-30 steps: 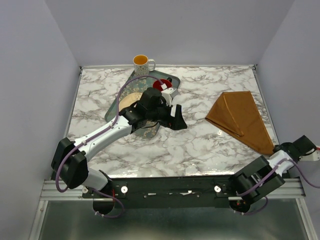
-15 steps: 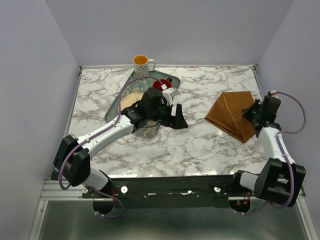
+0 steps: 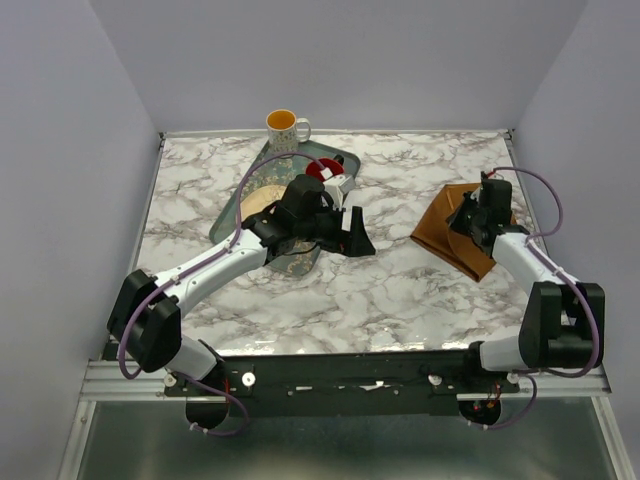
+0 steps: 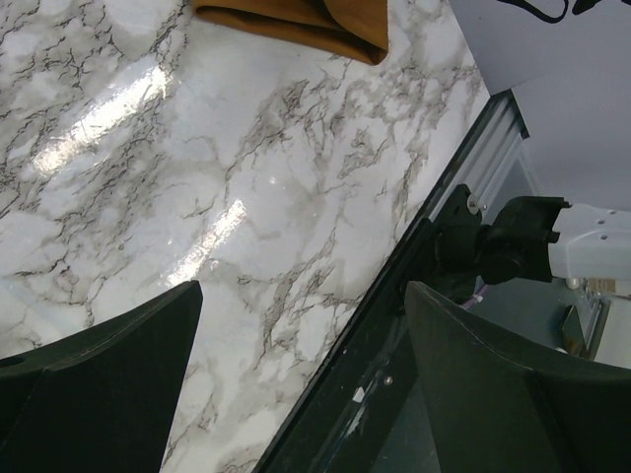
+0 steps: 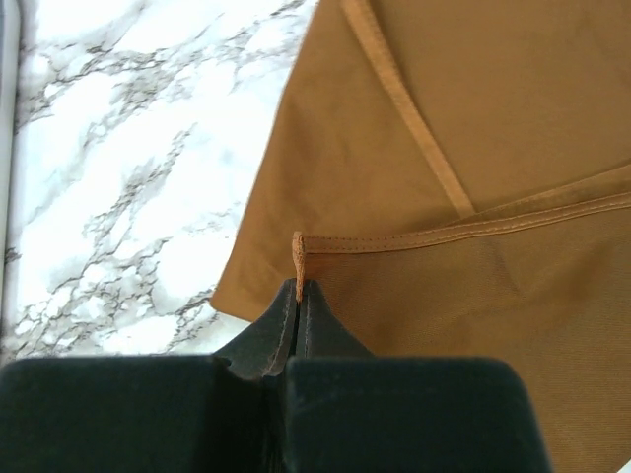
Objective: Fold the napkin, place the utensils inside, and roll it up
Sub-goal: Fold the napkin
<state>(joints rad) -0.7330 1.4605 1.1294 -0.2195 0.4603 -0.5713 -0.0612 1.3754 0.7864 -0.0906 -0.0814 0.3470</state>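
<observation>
The rust-brown napkin [image 3: 452, 238] lies folded on the right of the marble table. My right gripper [image 3: 478, 215] is over it, shut on a hemmed corner of the napkin [image 5: 299, 258] and holding that corner a little above the layer below. The rest of the napkin [image 5: 463, 128] spreads beyond the fingertips. My left gripper [image 3: 357, 238] hovers near the table's middle, just right of the tray, open and with nothing in it. Between its fingers [image 4: 99, 384] I see only marble and the table's front edge. No utensils show; the left arm covers much of the tray.
A dark green patterned tray [image 3: 228, 215] sits back left with a pale plate [image 3: 256, 201] on it. A yellow-lined mug [image 3: 283, 128] stands behind it and a red object [image 3: 322, 168] is at its far right corner. The napkin's near edge [image 4: 296, 15] tops the left wrist view.
My right arm has swung from the table's near right corner up and left, carrying the napkin's corner over the cloth, so the napkin looks shorter. The left arm has barely moved.
</observation>
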